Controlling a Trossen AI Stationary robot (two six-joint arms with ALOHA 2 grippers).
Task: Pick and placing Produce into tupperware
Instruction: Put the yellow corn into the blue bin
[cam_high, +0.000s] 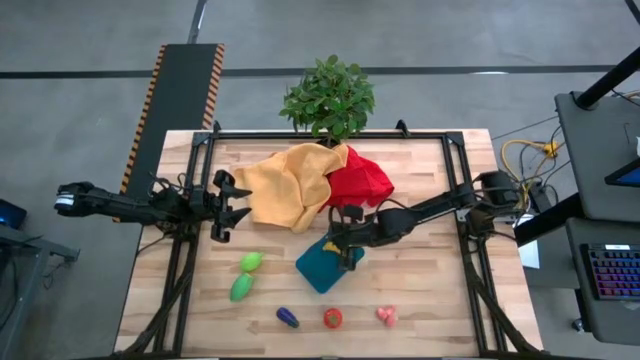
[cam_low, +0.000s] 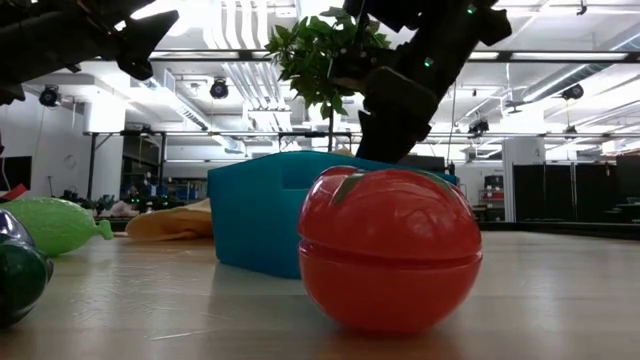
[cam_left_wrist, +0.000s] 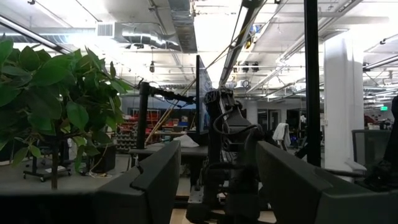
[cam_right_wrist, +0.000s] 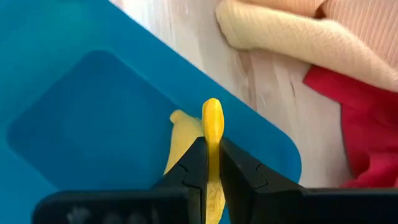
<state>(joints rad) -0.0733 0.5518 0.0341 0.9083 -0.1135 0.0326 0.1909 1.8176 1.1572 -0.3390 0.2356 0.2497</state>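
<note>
My right gripper (cam_high: 345, 240) hovers over the teal tupperware (cam_high: 322, 266) and is shut on the yellow banana (cam_right_wrist: 212, 121). A second yellow shape (cam_right_wrist: 180, 143) lies on the tupperware floor (cam_right_wrist: 93, 118) beside it; I cannot tell whether it is a separate piece. Two green pieces (cam_high: 250, 262) (cam_high: 241, 288), the purple eggplant (cam_high: 287, 317), the red tomato (cam_high: 332, 318) and the pink berry (cam_high: 386, 316) lie on the table nearer the front edge. My left gripper (cam_high: 225, 205) waits open at the table's left, its fingers apart in the left wrist view (cam_left_wrist: 217, 180). My right gripper pinches the banana between its two fingers, coming from above and pointing down. The banana's free end (cam_right_wrist: 212, 111) sticks out past the fingertips (cam_right_wrist: 198, 155), edge-on toward the wrist camera. It hangs over the tupperware's far corner; whether it touches the floor I cannot tell.
A yellow cloth (cam_high: 285, 185) and a red cloth (cam_high: 362, 180) lie bunched at the table's far middle, right beside the tupperware. A potted plant (cam_high: 330, 95) stands at the far edge. The low view has the tomato (cam_low: 388, 250) close in front of the tupperware wall (cam_low: 265, 215).
</note>
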